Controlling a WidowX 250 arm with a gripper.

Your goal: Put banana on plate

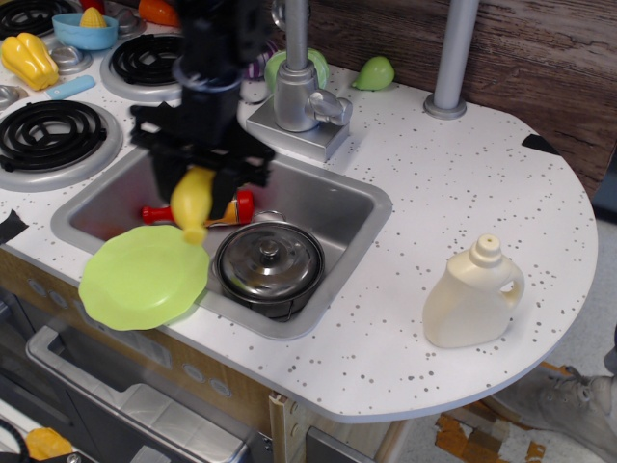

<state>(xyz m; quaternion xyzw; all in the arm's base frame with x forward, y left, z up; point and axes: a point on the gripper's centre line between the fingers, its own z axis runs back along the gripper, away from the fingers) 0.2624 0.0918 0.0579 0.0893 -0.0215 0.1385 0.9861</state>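
My black gripper [196,183] is shut on the yellow banana [193,202] and holds it nose-down above the left part of the sink. The banana's lower tip hangs just over the far right rim of the lime-green plate [135,280], which lies flat on the counter's front edge, left of the steel pot. The banana is in the air and does not touch the plate. The arm hides part of the sink's back.
A steel pot with lid [267,266] and a red bottle [236,205] lie in the sink [328,207]. The faucet [297,92] stands behind. A cream bottle [472,294] stands at right. Stove burners [50,133], a yellow pepper toy [29,60] and a blue bowl [85,29] are at left.
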